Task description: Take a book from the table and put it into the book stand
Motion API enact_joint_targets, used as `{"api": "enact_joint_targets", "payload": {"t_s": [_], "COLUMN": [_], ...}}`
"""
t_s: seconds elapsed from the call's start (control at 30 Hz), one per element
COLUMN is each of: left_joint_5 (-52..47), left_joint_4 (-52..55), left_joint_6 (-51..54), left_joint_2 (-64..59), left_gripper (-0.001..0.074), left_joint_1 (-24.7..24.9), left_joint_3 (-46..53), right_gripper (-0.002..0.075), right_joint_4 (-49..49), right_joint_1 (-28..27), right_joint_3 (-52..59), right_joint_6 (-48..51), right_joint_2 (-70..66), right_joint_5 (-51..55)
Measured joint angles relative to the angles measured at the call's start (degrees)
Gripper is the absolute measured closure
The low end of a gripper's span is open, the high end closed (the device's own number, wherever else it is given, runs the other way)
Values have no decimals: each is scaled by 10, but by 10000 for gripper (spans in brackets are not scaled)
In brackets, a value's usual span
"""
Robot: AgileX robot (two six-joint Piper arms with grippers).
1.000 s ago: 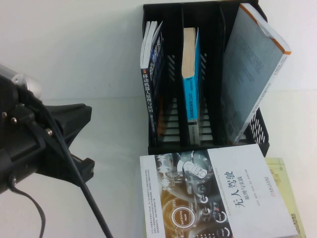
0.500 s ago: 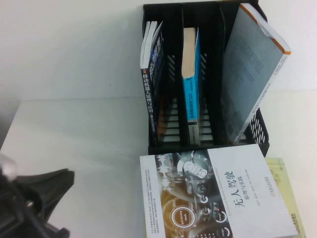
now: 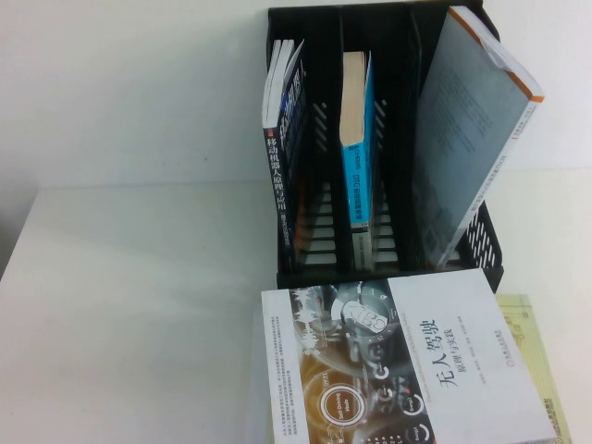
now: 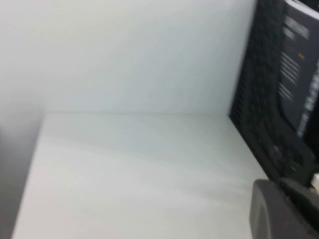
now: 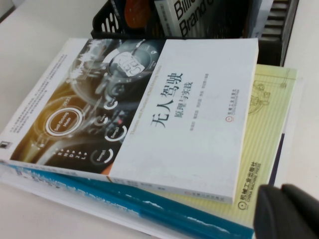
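The black book stand sits at the back of the white table and already holds three books: a dark-spined one in its left slot, a blue one in the middle slot, and a large grey one leaning in the right slot. Directly in front of the stand lies a pile of books, the white-covered book on top, flat and cover up, with a yellow-green book under it and a blue-edged one lower down. Nothing grips the top book and the left arm has drawn back, so the job of moving a book from the pile appears to be ending. Neither arm shows in the high view. The left gripper appears only as a dark finger edge in its wrist view, off to the left of the stand over bare table; it is clenched. The right gripper hovers close beside the pile's near corner, holding nothing visible, and is likewise clenched.
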State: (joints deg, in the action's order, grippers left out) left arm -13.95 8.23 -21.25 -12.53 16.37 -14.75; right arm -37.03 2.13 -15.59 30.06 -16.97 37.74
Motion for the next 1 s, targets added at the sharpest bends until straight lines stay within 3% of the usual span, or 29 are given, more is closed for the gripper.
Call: {"api": "enact_joint_targets", "payload": {"t_s": [0.27, 0.63, 1.0], "left_joint_5": [-3, -3, -29], "left_joint_4": [-42, -54, -60], "left_joint_6": [76, 106, 119], "left_joint_2": [94, 131, 131], "left_gripper": [735, 735, 735], "left_joint_1": [-93, -99, -84], "left_joint_3": [57, 159, 159], "right_gripper": [727, 727, 727], "right_joint_4": [0, 0, 0], "right_joint_1": [0, 0, 0], "right_joint_3": [0, 0, 0], "right_joint_6": [0, 0, 0], "right_joint_2": [0, 0, 0], "right_joint_5": [0, 0, 0]}}
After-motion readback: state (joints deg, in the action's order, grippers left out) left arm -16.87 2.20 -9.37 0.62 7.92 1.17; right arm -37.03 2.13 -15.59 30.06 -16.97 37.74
